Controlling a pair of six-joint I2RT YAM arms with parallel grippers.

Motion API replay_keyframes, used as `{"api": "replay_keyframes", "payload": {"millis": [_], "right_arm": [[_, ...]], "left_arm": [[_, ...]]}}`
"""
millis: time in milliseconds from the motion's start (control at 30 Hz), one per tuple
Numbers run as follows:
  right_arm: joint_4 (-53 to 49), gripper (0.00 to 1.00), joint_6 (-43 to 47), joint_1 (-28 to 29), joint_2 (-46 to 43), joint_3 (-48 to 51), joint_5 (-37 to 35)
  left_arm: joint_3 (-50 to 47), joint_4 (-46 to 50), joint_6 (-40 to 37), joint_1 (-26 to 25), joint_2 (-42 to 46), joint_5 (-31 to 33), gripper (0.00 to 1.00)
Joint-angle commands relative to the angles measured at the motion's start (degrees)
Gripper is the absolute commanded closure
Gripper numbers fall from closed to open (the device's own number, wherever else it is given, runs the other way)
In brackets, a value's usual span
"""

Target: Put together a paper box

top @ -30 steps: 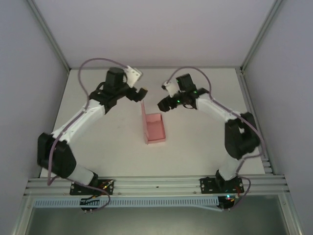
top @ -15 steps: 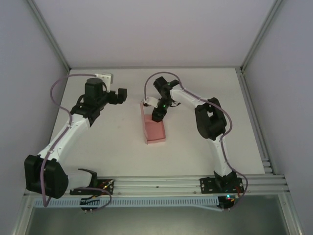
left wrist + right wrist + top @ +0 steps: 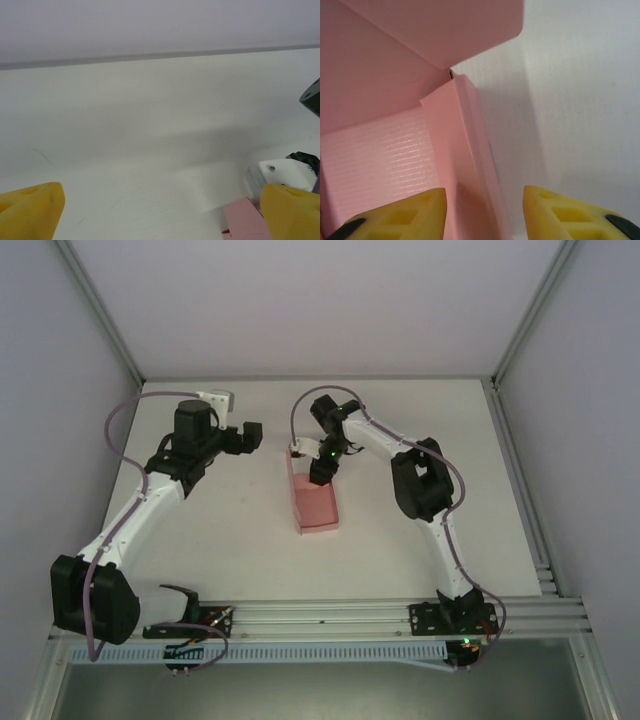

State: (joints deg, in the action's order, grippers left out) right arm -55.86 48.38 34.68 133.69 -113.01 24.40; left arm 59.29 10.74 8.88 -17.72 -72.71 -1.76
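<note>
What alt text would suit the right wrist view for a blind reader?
The right end effector straddles one upright side wall of an open pink paper box, a yellow fingertip inside and one outside. A pink flap rises at the top; white table lies to the right.

Left hand splayed wide; right hand half-spread.

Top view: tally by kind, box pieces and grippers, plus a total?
Pink paper box: 1
Grippers: 2 (left gripper, right gripper)
Total: 3
</note>
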Motion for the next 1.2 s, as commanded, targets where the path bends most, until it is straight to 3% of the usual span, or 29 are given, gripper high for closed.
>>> {"api": "replay_keyframes", "payload": {"millis": [0,100,167,267,400,600,733,800,1000,1167], "right_arm": [[-0.01,0.59,0.64,0.48,1.65,-1.77,0.34],[1.22,0.7,-0.06,0.55,2.57,-1.86,-0.02],[2.52,0.84,-1.19,0.61,3.02,-1.58,-1.55],[6.5,0.98,-3.77,1.15,2.96,0.98,-6.69],[18.46,1.0,-10.08,1.47,-2.36,9.29,-10.68],[48.59,1.0,-23.98,0.28,-23.58,30.46,-8.91],[62.3,1.0,-35.24,-0.17,-36.16,39.64,-4.13],[68.24,1.0,-40.65,-0.26,-40.44,43.21,-3.28],[80.33,1.0,-54.45,-0.27,-45.61,49.72,-1.69],[88.17,1.0,-61.15,-0.16,-44.21,52.87,3.53]], "left_arm": [[-0.13,-0.2,-0.62,0.36,-1.0,-1.43,0.0],[0.17,0.26,-0.8,0.42,-1.52,-1.54,0.0],[0.19,0.25,-0.74,0.4,-1.62,-1.47,0.0],[-0.22,-0.01,-0.74,0.41,-1.62,-1.18,0.0],[-0.4,-0.15,1.28,1.24,-1.56,0.84,0.0],[-1.64,-2.01,7.8,7.96,-1.36,-1.13,0.0],[-1.64,-4.58,9.03,10.83,-4.34,-9.85,0.0],[-1.87,-7.46,7.2,10.68,-6.1,-18.78,0.0],[-0.5,-16.86,3.65,5.47,-10.83,-37.64,0.0],[0.14,-23.87,4.5,1.71,-11.92,-41.06,0.0]]}}
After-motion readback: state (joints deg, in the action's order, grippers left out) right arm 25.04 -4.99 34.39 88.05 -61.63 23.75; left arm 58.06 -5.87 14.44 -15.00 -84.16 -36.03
